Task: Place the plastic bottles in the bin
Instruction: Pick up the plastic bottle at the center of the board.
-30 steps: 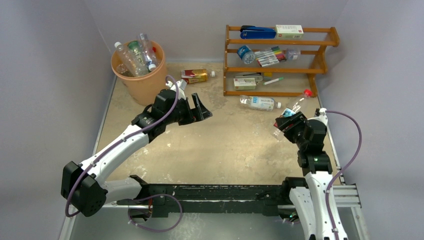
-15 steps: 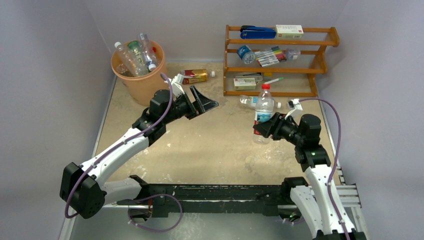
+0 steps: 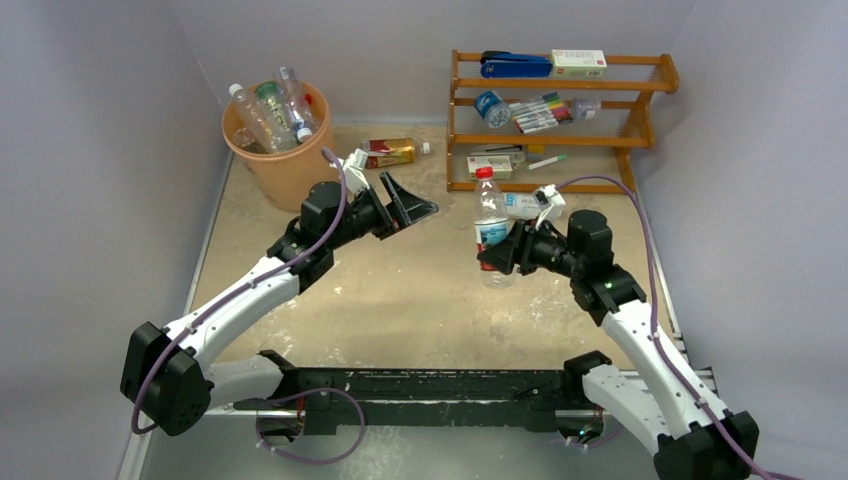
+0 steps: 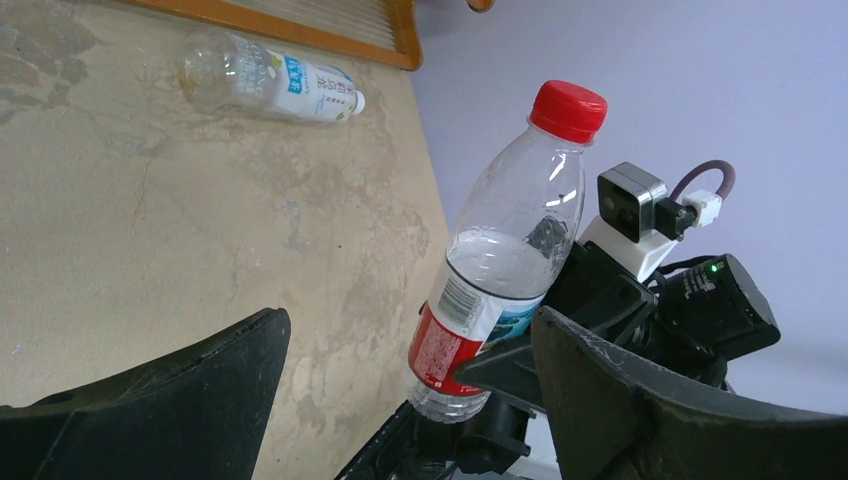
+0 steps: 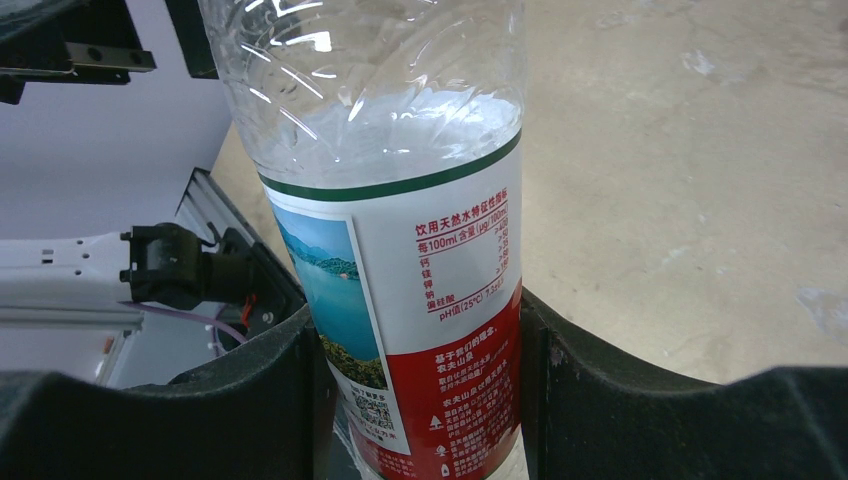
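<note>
On my right wrist feed, the clear plastic bottle with a red cap and red-and-white label runs off the frame at both ends, cap and neck above, base below. The right gripper shows only as two dark finger blocks cropped by the bottom edge.

From the left wrist, the bottle's base sits in front of that gripper's black body. The left gripper has its fingers cut off at the bottom.

Overhead, the round peach-orange plastic bin hides the lower parts of the bottles inside, so I can't count them. The lying clear bottle with a white-and-blue label is half covered by the right wrist. Print on the boxes in the brown wooden rack is too small to read.
</note>
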Available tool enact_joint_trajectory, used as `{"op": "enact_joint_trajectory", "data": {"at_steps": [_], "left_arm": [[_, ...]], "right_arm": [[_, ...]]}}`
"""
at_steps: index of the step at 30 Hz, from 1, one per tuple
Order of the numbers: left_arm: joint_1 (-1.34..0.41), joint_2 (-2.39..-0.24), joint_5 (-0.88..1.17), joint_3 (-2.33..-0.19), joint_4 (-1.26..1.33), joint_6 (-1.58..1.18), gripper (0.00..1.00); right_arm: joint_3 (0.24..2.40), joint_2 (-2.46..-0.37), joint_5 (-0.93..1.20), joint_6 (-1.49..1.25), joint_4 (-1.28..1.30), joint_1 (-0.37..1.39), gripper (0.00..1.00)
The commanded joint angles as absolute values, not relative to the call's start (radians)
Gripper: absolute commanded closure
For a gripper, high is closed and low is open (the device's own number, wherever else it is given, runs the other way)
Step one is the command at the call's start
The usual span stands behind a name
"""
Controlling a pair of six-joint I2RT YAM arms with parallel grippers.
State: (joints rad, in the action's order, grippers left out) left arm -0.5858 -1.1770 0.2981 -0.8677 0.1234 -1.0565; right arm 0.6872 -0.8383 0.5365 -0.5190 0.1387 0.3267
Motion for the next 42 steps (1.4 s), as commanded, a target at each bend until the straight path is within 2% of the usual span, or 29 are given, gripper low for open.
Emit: {"op": "enact_joint_trajectory", "data": {"at_steps": [1,23,29,38,41,42], "left_arm": [[-0.594,-1.17,0.279,-0.862,0.183,-1.059,0.1],[-0.627,-1.148,0.201,-0.869,0.036,-0.944,0.08],[-0.627,-1.143,0.18,-0.873,0.0,-0.932,0.21],[-0.627,-1.139,0.158,-0.884,-0.037,-0.923,0.21],[-0.627,-1.14,0.151,-0.892,-0.059,-0.913,0.31],[-0.627,-1.142,0.149,-0.896,-0.069,-0.908,0.38]], "right_arm": [[0.757,-0.884,0.475,-0.546,0.029,0.417,0.54],[0.904,-1.174,0.228,-0.637,-0.105,0.836,0.54],[0.893,-1.17,0.177,-0.653,-0.099,0.847,0.54],[0.889,-1.145,0.122,-0.652,-0.064,0.847,0.53],[0.881,-1.147,0.12,-0.657,-0.071,0.847,0.53],[0.878,-1.15,0.122,-0.66,-0.075,0.847,0.53]]}}
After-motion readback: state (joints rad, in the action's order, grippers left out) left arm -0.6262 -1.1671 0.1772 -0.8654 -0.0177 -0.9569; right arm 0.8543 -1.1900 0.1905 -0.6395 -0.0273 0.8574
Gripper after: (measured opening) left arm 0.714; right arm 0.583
